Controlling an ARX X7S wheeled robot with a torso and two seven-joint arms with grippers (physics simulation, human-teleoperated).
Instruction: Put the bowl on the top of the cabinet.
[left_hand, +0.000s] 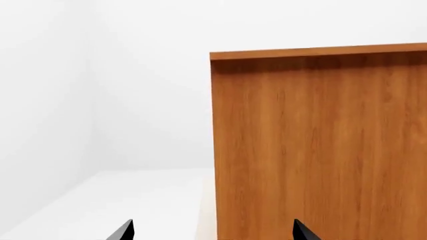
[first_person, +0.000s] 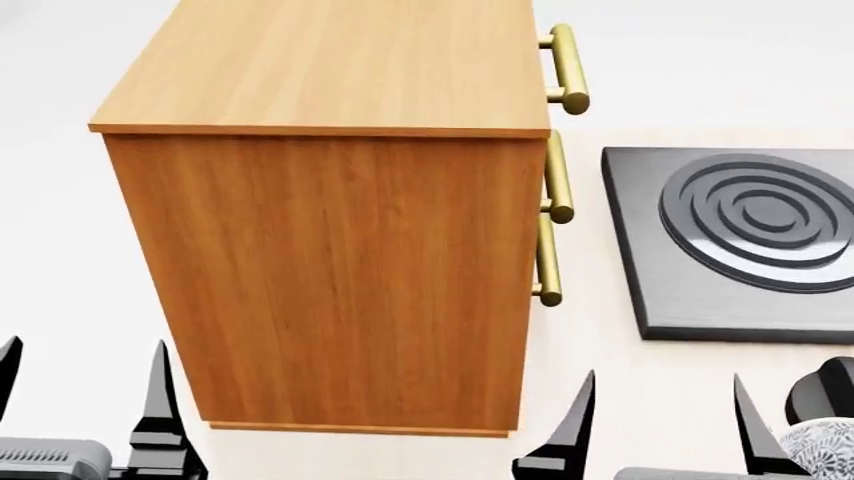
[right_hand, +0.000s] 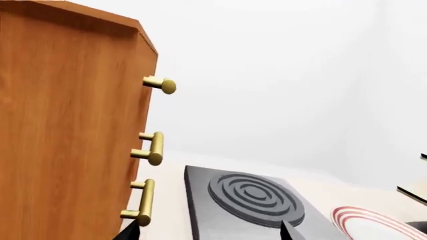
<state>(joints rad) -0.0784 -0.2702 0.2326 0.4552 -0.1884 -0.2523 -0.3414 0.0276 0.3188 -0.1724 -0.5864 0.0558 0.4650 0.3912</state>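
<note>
The cabinet (first_person: 334, 250) stands upright on the pale surface (first_person: 80, 300), its flat top (first_person: 334, 60) bare and its three brass handles (first_person: 554, 175) facing the surface's right side. Just beside the handles lies a dark square hob plate (first_person: 734, 245) with concentric rings. The bowl (first_person: 825, 448) is only partly visible at the near right corner of the head view, low beside the right end effector (first_person: 661, 425); contact between them cannot be determined. The right end effector's fingers are spread apart and grip nothing. The left end effector (first_person: 83, 395) is likewise spread wide and empty, near the cabinet's side panel. A red-ringed plate (right_hand: 373, 225) lies beyond the hob plate in the right wrist view.
</note>
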